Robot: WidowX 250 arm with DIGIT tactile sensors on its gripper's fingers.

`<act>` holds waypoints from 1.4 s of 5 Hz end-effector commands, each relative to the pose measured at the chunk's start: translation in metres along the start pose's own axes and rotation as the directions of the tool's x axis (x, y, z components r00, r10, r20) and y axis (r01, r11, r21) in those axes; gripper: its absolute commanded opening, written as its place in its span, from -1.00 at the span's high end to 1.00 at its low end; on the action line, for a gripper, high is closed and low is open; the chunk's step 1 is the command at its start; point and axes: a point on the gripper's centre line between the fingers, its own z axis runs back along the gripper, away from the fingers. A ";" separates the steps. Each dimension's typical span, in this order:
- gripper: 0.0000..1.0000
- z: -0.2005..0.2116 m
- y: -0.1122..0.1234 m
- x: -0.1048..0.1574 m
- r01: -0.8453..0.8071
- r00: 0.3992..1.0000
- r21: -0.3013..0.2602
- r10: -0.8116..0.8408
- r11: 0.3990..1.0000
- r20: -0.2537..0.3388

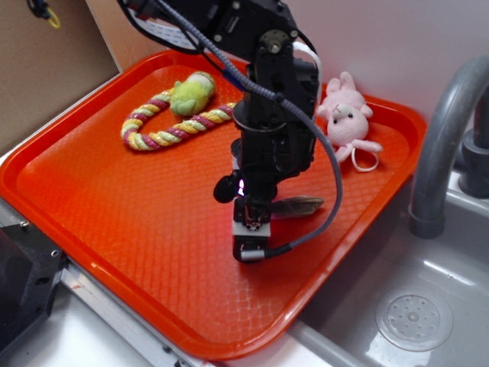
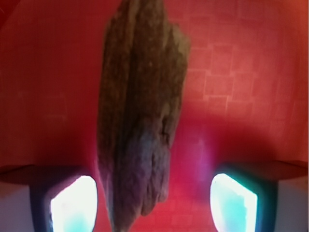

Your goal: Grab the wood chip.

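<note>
Pincer: the pincer (image 2: pixel 154 203) is seen spread apart, its two fingers (image 2: pixel 75 205) set at lower left and lower right of the wrist view.
Wood chip: the wood chip (image 2: pixel 140 121) is seen lying between them, nearer the left finger; contact cannot be told.
Tray: the orange tray (image 1: pixel 114 214) carries the chip (image 1: pixel 299 205) at centre right.
Toys: a striped rope toy (image 1: pixel 172 122) and pink bunny (image 1: pixel 345 115) are seen toward the top.

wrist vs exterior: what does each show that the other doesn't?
Wrist only: the wood chip's rough grain up close, lying between two glowing fingertips with gaps either side, so the jaws are open.
Exterior only: the rope toy, green plush, pink bunny, grey faucet, sink, and the arm over the chip.
Both: the chip and the orange tray.
</note>
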 end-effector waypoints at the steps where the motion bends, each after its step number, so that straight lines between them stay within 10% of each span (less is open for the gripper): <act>1: 1.00 0.001 -0.015 0.005 0.008 0.999 0.030 -0.009 1.000 0.049; 4: 1.00 0.012 -0.003 -0.008 -0.078 0.995 0.021 0.077 0.997 0.063; 7: 1.00 0.081 0.043 -0.087 -0.427 0.901 0.060 0.420 0.902 0.109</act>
